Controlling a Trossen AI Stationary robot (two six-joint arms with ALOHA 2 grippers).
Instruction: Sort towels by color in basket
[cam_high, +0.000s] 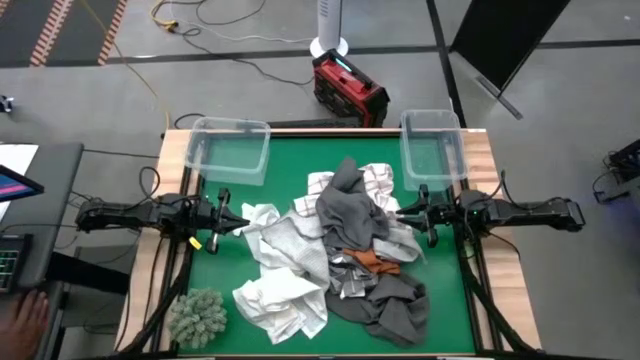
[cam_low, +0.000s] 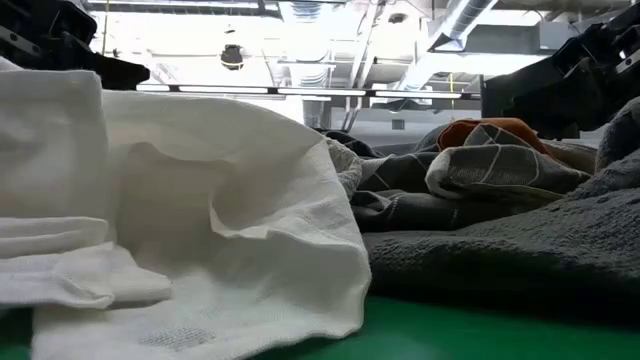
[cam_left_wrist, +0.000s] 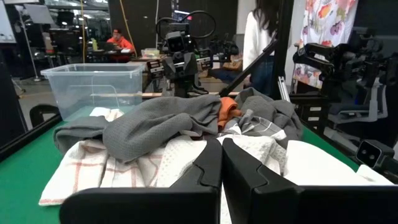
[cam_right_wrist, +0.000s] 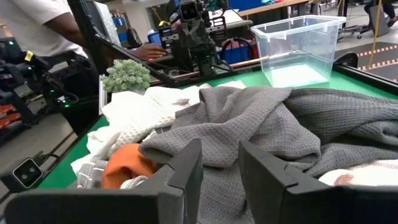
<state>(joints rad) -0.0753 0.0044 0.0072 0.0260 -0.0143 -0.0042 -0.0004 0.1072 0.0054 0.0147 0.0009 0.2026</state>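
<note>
A heap of towels (cam_high: 335, 250) lies in the middle of the green table. A dark grey towel (cam_high: 350, 210) drapes over the top, and white ones (cam_high: 285, 300) spread toward the near left. A rust-orange towel (cam_high: 372, 262) peeks out at the right, and a grid-checked white one (cam_high: 378, 180) lies on the far side. My left gripper (cam_high: 242, 219) is at the heap's left edge; in the left wrist view its fingers (cam_left_wrist: 221, 168) are shut before a white towel (cam_left_wrist: 180, 155). My right gripper (cam_high: 400, 213) is at the heap's right edge, open (cam_right_wrist: 221, 168), with the grey towel (cam_right_wrist: 267, 124) ahead of it.
Two clear plastic bins stand at the table's far edge, one on the left (cam_high: 230, 150) and one on the right (cam_high: 432, 148). A fuzzy grey-green clump (cam_high: 197, 315) sits at the near left corner. A person's hand (cam_high: 25, 315) shows beyond the left edge.
</note>
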